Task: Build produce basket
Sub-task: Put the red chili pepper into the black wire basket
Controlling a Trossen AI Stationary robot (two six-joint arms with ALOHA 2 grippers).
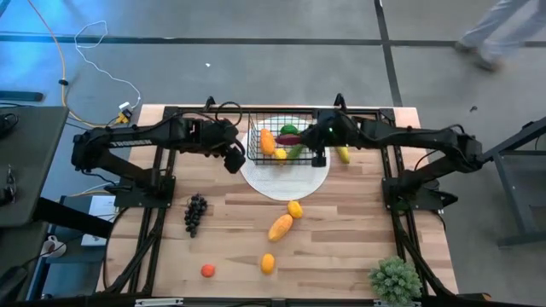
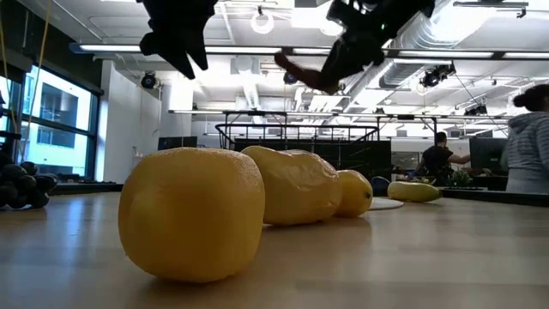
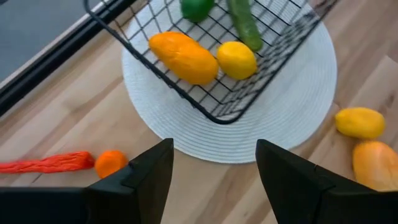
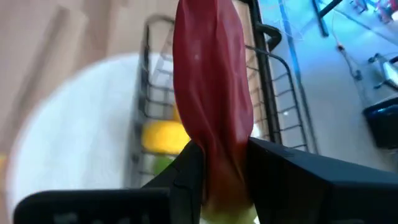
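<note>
Nearest the low camera: a lemon (image 2: 192, 215) fills the foreground, with a mango (image 2: 296, 184) and a second lemon (image 2: 353, 192) just behind it on the table (image 1: 341, 239).

Right gripper (image 4: 217, 168) is pinching a red pepper (image 4: 213, 93), fingers pressed on its lower end, and holds it above the basket's right end. Left gripper (image 3: 214, 165) is spread and empty, hovering just off the basket's left side over the plate's rim.

The basket (image 1: 254, 147) sits on the white plate (image 1: 286, 183) at the middle of the table's far edge. I count in it an orange mango (image 1: 268, 141), a lemon (image 1: 280, 154), a green pepper (image 1: 289, 130) and a long green piece.

My read: roughly half done. Left out on the table:
- banana (image 1: 342, 153), just off the basket's right end
- grapes (image 1: 195, 213), towards the left edge
- the two lemons and the mango, mid-table and towards the near edge
- tomato (image 1: 207, 270), near the near edge
- carrot (image 3: 46, 163) with a small orange piece beside it, seen only from the left wrist

The potted plant (image 1: 394, 279) at the near right corner isn't part of the job.

Writing: no brand, label or text that I can read anywhere.
</note>
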